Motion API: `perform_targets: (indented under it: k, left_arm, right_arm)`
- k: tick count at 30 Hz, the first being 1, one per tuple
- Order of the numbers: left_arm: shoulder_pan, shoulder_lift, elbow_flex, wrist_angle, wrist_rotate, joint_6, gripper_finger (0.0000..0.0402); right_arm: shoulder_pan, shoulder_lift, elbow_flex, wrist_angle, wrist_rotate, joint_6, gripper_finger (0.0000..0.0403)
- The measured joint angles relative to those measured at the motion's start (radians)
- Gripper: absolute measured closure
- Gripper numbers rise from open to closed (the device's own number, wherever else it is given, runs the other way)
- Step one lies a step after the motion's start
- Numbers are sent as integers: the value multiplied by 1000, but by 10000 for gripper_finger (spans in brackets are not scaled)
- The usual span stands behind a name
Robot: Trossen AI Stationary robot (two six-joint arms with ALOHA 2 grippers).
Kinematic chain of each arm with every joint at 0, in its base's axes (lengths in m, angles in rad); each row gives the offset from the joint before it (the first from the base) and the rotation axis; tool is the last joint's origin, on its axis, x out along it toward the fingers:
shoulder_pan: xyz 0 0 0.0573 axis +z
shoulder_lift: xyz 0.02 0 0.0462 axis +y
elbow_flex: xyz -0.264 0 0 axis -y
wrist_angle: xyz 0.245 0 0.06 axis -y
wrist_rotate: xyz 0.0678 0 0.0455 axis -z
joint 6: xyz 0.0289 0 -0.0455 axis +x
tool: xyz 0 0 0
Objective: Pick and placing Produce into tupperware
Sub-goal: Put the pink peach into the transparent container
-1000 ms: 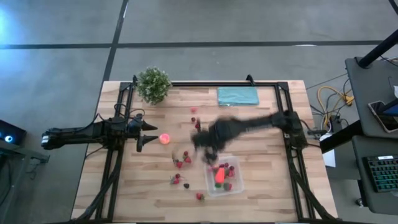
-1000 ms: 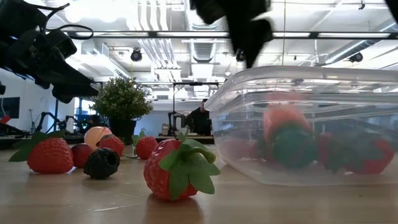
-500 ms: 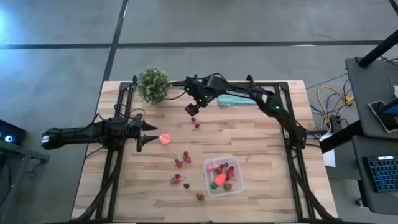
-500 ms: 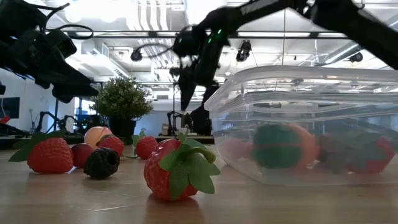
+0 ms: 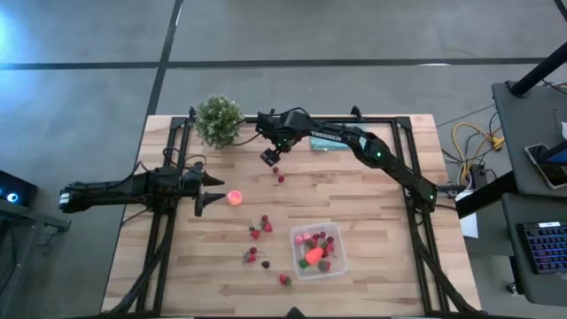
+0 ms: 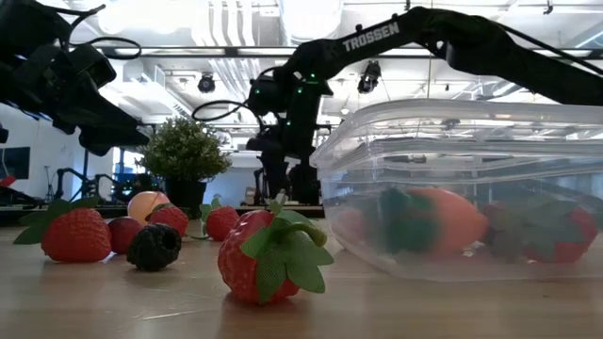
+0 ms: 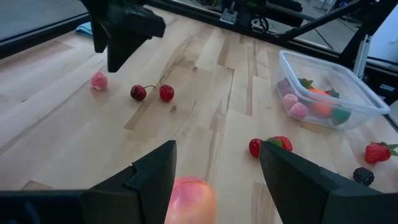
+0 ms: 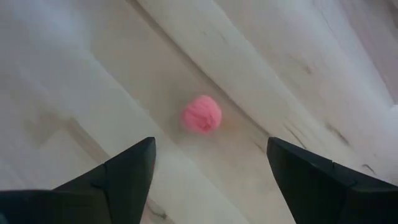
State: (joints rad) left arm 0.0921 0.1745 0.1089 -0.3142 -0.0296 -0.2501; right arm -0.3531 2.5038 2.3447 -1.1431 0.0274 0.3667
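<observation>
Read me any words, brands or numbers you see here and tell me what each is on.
"TROSSEN": white letters on the right arm, readable in the low view.
In the high view, the same word on that arm is small but readable.
Nothing else legible: no text shows on the tupperware or the produce.

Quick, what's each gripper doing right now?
Left gripper: open, empty, peach-coloured ball on the table beyond its fingertips.
Right gripper: open, empty, above pink berry.

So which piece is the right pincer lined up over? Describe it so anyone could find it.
Start at the green bushy potted plant at the table's far edge. Toward the flat teal cloth, the open right pincer hangs over a small fuzzy pink ball. Unlike the nearby pair of dark red cherries, it is pale pink and stemless.
</observation>
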Motion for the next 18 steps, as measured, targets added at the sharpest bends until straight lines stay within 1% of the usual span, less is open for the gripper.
perform_targets:
  k: [3, 7, 15, 18]
  left_arm:
    - [0, 0, 0, 0, -1, 0, 185]
    - [0, 0, 0, 0, -1, 0, 185]
    - [0, 0, 0, 0, -1, 0, 185]
    - [0, 0, 0, 0, -1, 0, 185]
  right_arm:
    - [1, 0, -1, 38, 4, 30, 104]
    - [1, 1, -2, 38, 27, 37, 109]
    - [1, 2, -69, 103, 24, 168, 137]
    - [2, 2, -72, 108, 33, 184, 145]
